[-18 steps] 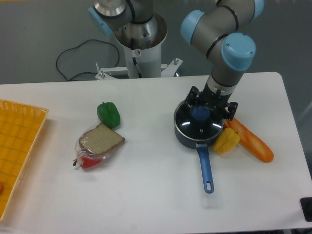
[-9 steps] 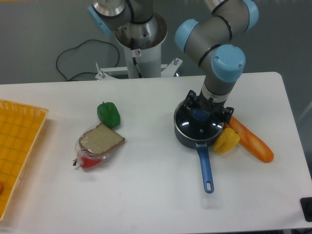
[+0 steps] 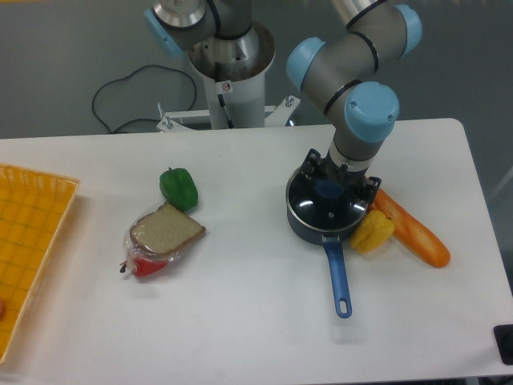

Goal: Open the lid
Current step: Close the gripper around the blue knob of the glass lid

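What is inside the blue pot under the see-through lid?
Through the lid the pot looks dark, with nothing clearly inside. The claw sits over the blue knob, hiding the back part.

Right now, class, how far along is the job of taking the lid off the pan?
Done: the claw has reached the lid, sitting at its blue knob. In hand: getting a grip; the claw is still open. Left: lifting, since the lid rests flat on the saucepan.
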You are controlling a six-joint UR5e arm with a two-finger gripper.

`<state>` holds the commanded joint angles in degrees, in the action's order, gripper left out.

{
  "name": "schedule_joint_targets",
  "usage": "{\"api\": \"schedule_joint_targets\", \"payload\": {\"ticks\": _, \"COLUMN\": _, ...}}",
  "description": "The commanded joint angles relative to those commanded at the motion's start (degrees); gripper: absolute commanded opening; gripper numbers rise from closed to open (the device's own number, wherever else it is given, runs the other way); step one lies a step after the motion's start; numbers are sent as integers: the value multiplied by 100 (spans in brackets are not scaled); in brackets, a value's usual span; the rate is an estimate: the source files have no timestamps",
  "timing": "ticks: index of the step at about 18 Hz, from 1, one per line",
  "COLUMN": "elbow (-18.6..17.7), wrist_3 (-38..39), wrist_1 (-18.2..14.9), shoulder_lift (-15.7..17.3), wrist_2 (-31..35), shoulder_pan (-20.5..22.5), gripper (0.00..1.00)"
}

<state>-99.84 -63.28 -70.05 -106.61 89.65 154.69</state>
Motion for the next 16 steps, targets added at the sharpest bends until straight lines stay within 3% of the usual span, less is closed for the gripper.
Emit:
{"api": "schedule_joint_targets", "payload": {"ticks": 5, "elbow": 17, "wrist_3": 0, "wrist_1": -44, "shoulder_lift": -9, "wrist_2": 26, "shoulder_pan": 9, "gripper": 97}}
{"api": "schedule_joint_targets", "payload": {"ticks": 9, "elbow": 114, "wrist_3": 0, "wrist_1": -298, "shoulder_lift": -17, "wrist_2": 18, "shoulder_pan": 17, "gripper": 67}}
{"api": "schedule_joint_targets", "payload": {"ticks": 16, "elbow": 307, "wrist_3": -9, "wrist_1": -483, "shoulder_lift": -62, "wrist_2": 17, "shoulder_pan": 18, "gripper": 55}}
